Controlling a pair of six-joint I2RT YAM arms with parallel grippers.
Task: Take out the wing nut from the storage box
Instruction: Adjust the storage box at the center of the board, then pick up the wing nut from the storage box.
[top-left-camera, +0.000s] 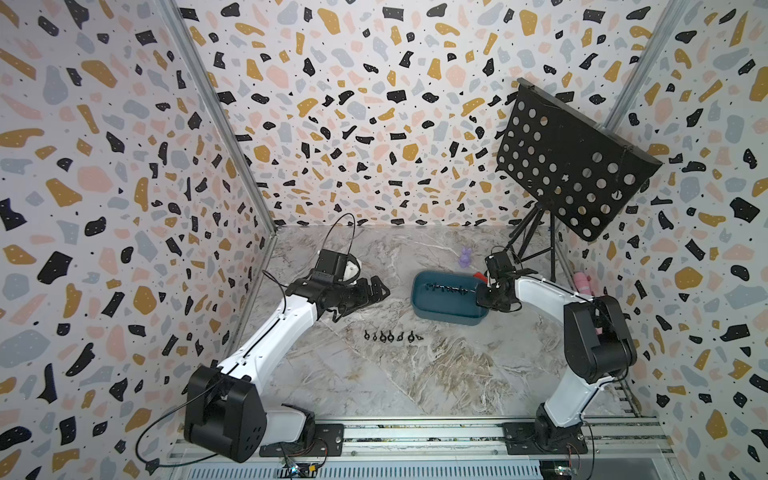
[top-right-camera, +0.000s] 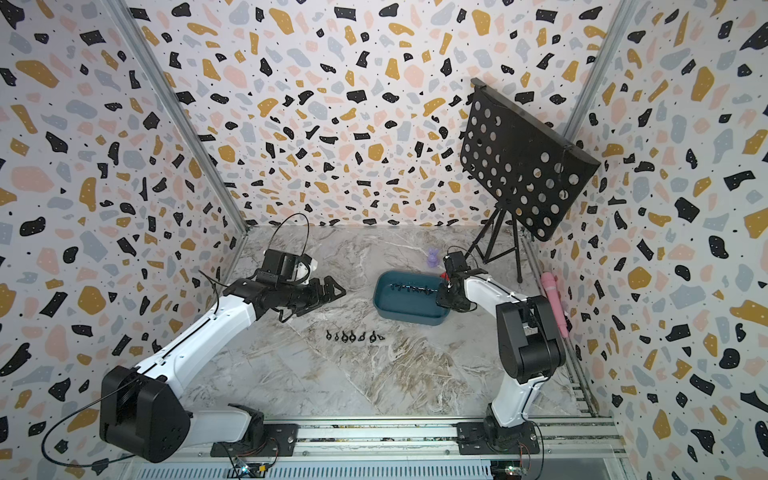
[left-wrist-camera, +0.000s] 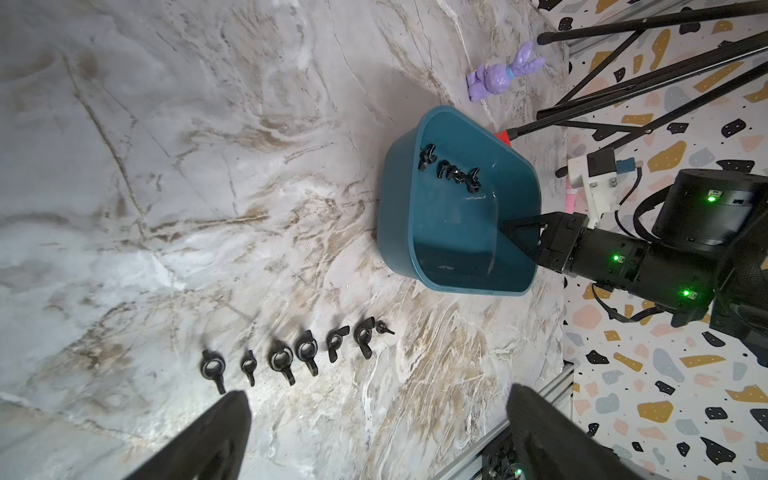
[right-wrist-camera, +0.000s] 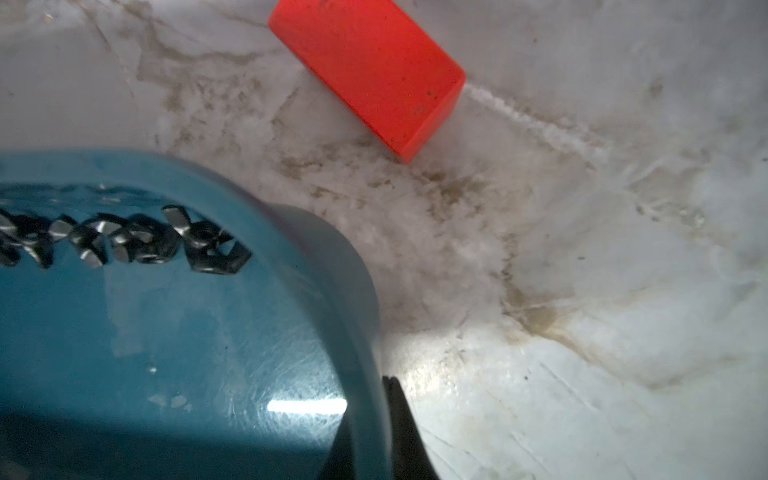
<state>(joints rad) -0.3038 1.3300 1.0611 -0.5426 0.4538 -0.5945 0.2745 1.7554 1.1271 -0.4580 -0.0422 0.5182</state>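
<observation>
As the right gripper (left-wrist-camera: 505, 227) clamps the storage box (left-wrist-camera: 399, 216) wall facing the counter's right edge, a slip could tip it, spilling wing nuts (left-wrist-camera: 451, 171) lined along its back wall; left gripper (left-wrist-camera: 378, 395) hangs, jaws apart

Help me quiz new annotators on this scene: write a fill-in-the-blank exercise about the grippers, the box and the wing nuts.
1. The left gripper hovers with its jaws ___.
2. The right gripper grips a wall of the storage box, one finger inside, one ___.
3. Wing nuts lie in the box; a row of them lies on the marble ___.
4. The small block near the box is ___.
Missing words: open; outside; table; red.
</observation>
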